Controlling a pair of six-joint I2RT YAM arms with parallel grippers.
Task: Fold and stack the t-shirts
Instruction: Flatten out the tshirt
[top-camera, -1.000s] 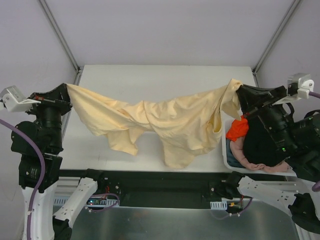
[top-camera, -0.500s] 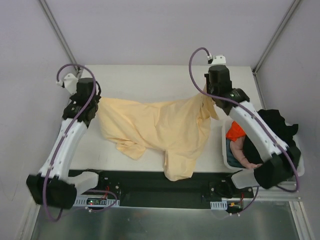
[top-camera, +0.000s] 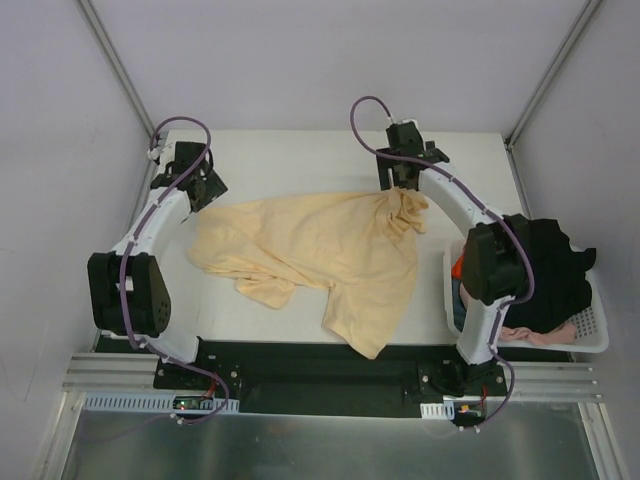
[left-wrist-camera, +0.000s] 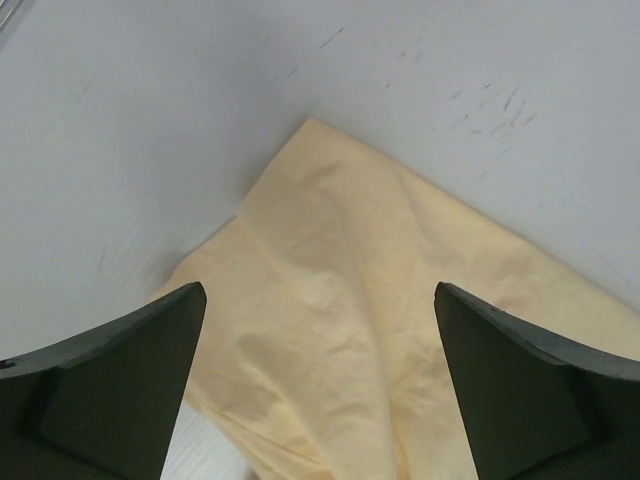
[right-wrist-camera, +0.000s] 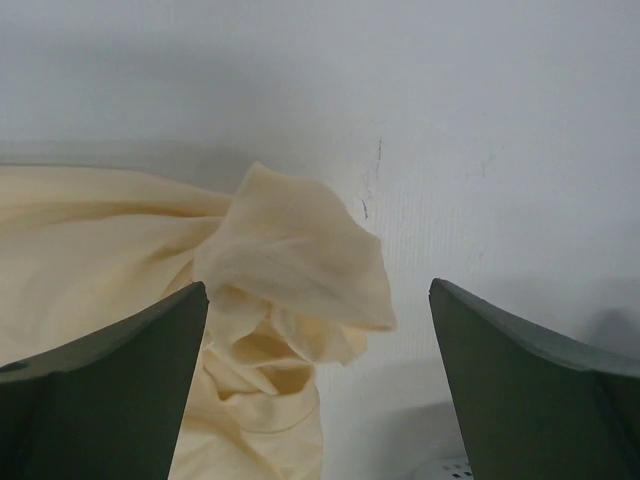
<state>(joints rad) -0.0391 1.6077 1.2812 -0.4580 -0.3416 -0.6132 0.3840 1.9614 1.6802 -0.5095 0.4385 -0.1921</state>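
Pale yellow t-shirt lies crumpled across the middle of the table. It is spread wide but not flat, and one flap reaches the table's near edge.

Left gripper is over the table's far-left part, above the shirt's left corner. Its fingers are spread wide with nothing between them, and the cloth corner lies on the table surface below.

Right gripper is over the table's far side, right of centre. Its fingers are likewise parted and hold nothing. A bunched peak of yellow cloth sits on the table under it.

White basket sits at the table's right near corner. It holds a black t-shirt, an orange one and a pinkish one, all heaped and unfolded.
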